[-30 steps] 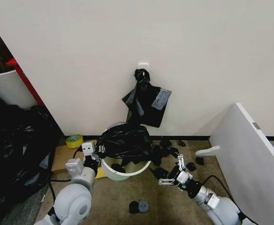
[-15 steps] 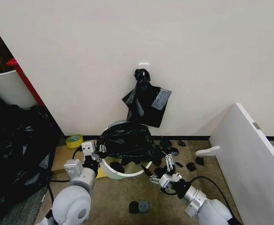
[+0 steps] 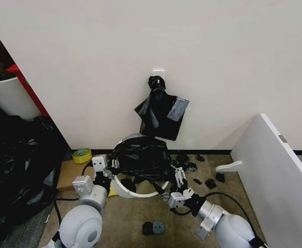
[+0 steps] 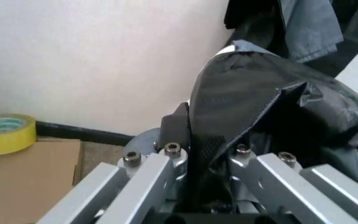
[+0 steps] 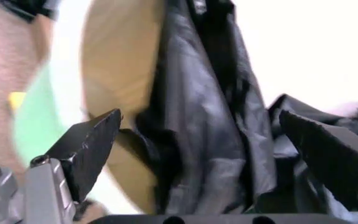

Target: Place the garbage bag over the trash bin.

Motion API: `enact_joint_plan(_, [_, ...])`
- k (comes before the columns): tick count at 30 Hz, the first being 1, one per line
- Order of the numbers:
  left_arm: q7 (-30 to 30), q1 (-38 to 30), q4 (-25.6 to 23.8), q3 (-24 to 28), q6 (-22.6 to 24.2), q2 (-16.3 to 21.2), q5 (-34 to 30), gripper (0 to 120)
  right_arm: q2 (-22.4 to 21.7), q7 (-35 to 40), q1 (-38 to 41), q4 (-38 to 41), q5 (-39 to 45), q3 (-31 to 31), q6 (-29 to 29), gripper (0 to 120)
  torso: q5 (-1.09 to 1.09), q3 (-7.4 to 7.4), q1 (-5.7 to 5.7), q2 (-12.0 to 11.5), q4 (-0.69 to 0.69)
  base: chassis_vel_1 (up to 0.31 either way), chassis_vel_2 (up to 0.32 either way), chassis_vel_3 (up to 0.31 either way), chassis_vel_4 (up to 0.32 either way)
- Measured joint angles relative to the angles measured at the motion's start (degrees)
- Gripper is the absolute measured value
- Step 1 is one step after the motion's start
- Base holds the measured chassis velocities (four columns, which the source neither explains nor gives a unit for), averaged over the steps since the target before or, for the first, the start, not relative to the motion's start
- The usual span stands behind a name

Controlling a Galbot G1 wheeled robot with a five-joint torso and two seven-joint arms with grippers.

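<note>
Left gripper (image 3: 108, 166) is pinching the garbage bag (image 3: 139, 154) edge at the trash bin (image 3: 133, 190) rim. Right gripper (image 3: 177, 185), jaws spread wide, is hovering just beside the bag's opposite side.

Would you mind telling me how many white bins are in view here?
2. The trash bin sits on the floor by the wall between both grippers, with the garbage bag draped on it. A larger tub stands at far left. Others may be hidden.
</note>
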Motion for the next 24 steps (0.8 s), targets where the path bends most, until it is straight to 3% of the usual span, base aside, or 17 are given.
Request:
enact_joint_plan(7, [0.0,-0.1,0.0,0.2,0.1,0.0,0.1,4,-1.6,-5.2,0.7,1.9,3.5,-0.3,-1.8,94,0.0,0.0,0.0,0.0,0.01,0.0,0.0,0.0,0.0])
enact_joint_plan(17, [0.0,0.3,-0.8,1.3,0.1,-0.7,0.9,4,-2.3,-4.4,1.3,2.6,6.3,-0.9,-4.8,93,-0.01,0.0,0.0,0.0,0.0,0.0,0.0,0.0,0.0])
enact_joint_plan(24, [0.0,1.1,-1.6,2.5,-0.2,-1.9,1.3,4,-0.3,-1.9,1.0,1.4,2.5,-1.3,-3.9,77,0.0,0.0,0.0,0.0,-0.01,0.0,0.0,0.0,0.0])
